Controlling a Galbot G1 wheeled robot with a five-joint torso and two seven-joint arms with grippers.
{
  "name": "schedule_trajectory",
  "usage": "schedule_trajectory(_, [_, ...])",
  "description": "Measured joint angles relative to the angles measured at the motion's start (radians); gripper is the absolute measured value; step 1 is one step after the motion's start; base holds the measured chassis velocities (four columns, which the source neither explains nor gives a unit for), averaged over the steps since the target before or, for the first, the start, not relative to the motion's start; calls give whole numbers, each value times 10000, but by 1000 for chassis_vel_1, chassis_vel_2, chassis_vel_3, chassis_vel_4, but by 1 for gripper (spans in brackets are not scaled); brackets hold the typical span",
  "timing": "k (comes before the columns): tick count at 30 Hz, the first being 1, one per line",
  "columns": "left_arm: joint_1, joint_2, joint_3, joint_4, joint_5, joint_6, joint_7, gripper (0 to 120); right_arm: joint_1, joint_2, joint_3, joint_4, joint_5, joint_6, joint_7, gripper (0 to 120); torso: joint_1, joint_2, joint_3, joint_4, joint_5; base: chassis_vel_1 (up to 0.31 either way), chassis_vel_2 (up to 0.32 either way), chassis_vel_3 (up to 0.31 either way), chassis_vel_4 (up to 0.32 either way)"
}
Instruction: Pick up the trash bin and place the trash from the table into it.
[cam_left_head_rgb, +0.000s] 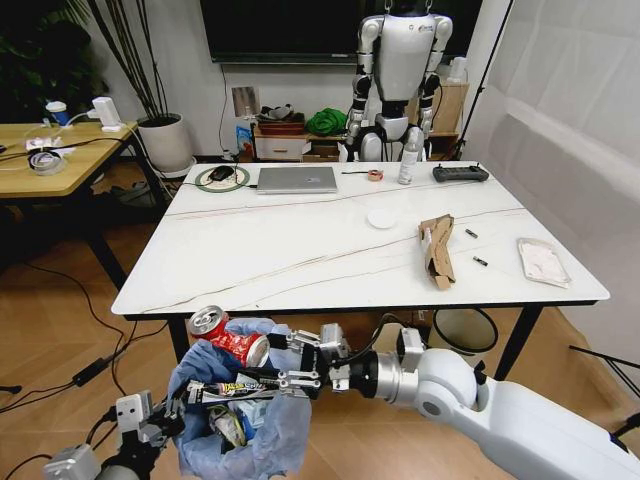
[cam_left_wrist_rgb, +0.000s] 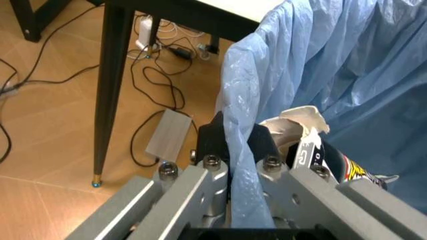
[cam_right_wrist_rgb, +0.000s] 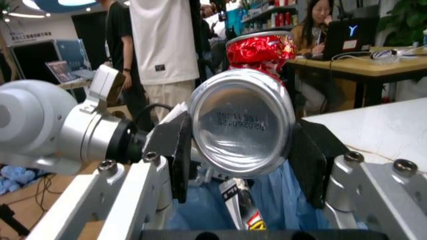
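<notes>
The trash bin (cam_left_head_rgb: 250, 430), lined with a crinkly light-blue bag (cam_left_wrist_rgb: 333, 60), hangs low in front of the table (cam_left_head_rgb: 300, 265). My left gripper (cam_left_head_rgb: 165, 418) (cam_left_wrist_rgb: 237, 150) is shut on the bag at the bin's rim. My right gripper (cam_left_head_rgb: 245, 360) (cam_right_wrist_rgb: 243, 145) is shut on a crushed red can (cam_left_head_rgb: 228, 335) (cam_right_wrist_rgb: 243, 125), held just above the bin's mouth. A yellow wrapper (cam_left_head_rgb: 240, 388) (cam_left_wrist_rgb: 347, 167) and a crumpled tissue (cam_left_wrist_rgb: 293, 122) lie inside the bin. On the table lie a white lid (cam_left_head_rgb: 381, 217), torn brown cardboard (cam_left_head_rgb: 437, 250) and a white crumpled packet (cam_left_head_rgb: 543, 262).
A grey laptop (cam_left_head_rgb: 296, 179), a black controller (cam_left_head_rgb: 460, 173), a bottle (cam_left_head_rgb: 407, 160) and a tape roll (cam_left_head_rgb: 375, 175) sit along the table's far edge. A dark bin (cam_left_head_rgb: 465, 328) stands under the table. A wooden desk (cam_left_head_rgb: 50, 150) is at the left, cables on the floor.
</notes>
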Motion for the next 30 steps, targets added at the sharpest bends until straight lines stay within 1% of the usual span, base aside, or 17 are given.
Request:
schedule_trajectory(2, [1,8,2,-10,-22,6,-5,0,0,-3,-1,-38,-37,0,-55,43,0,0,0,0,0,0,0,0,0])
schedule_trajectory(5, [-10,35,4,-20,-55,16,-15,0,-39,-16,114,-215,-73,-142,-633,43,0,0,0,0,0,0,0,0,0])
schedule_trajectory(6, [-18,42,4,-25,-64,21,-18,0,-76,-17,169,-251,-113,-176,-740,46,0,0,0,-1,1,0,0,0,0])
schedule_trajectory(8, [-37,53,15,-26,-71,29,-24,0,-157,-10,243,-279,-168,-202,-764,53,0,-2,0,-1,1,0,0,0,0])
schedule_trajectory(10, [-43,59,16,-26,-71,29,-24,0,-180,-9,261,-292,-187,-207,-764,55,0,-2,0,0,0,0,0,0,0])
schedule_trajectory(13, [-66,81,21,-19,-71,33,-25,0,-304,-15,358,-361,-273,-214,-763,69,0,-2,0,0,1,0,0,0,0])
schedule_trajectory(15, [-66,81,21,-19,-71,33,-25,0,-304,-15,358,-361,-273,-214,-763,69,0,-2,0,0,1,0,0,0,0])
schedule_trajectory(16, [-78,86,37,-18,-74,36,-25,0,-418,-50,447,-404,-328,-217,-761,82,0,-2,0,-2,1,0,0,0,0])
schedule_trajectory(17, [-78,86,37,-18,-74,36,-25,0,-418,-50,447,-404,-328,-217,-761,82,0,-2,0,-2,1,0,0,0,0])
schedule_trajectory(18, [-83,87,43,-11,-74,37,-24,0,-464,-49,541,-407,-332,-216,-759,86,0,-2,0,0,2,0,0,0,0])
schedule_trajectory(21, [-97,117,83,24,-74,45,-23,0,-573,45,1187,-407,-197,-173,-600,98,0,-2,0,-1,2,0,0,0,0])
schedule_trajectory(23, [-99,120,86,26,-74,46,-23,0,-581,55,1251,-407,-179,-171,-576,98,0,-2,0,-1,2,0,0,0,0])
schedule_trajectory(24, [-126,160,114,60,-74,51,-20,0,-636,169,1957,-448,61,-175,-58,100,0,-2,0,-1,2,0,0,0,0])
schedule_trajectory(26, [-133,171,130,86,-85,51,-12,0,-656,266,2582,-635,374,-266,450,100,0,-2,0,-1,1,0,0,0,0])
schedule_trajectory(28, [-78,206,133,102,-104,46,15,0,-621,365,3546,-1101,571,-601,1450,100,0,-2,0,-1,2,0,0,0,0])
schedule_trajectory(29, [-57,226,134,102,-110,43,26,0,-562,389,3823,-1310,525,-715,1856,100,0,-2,0,-2,2,0,0,0,0])
schedule_trajectory(30, [-57,226,134,102,-110,43,26,0,-562,389,3823,-1310,525,-715,1856,100,0,-2,0,-2,2,0,0,0,0])
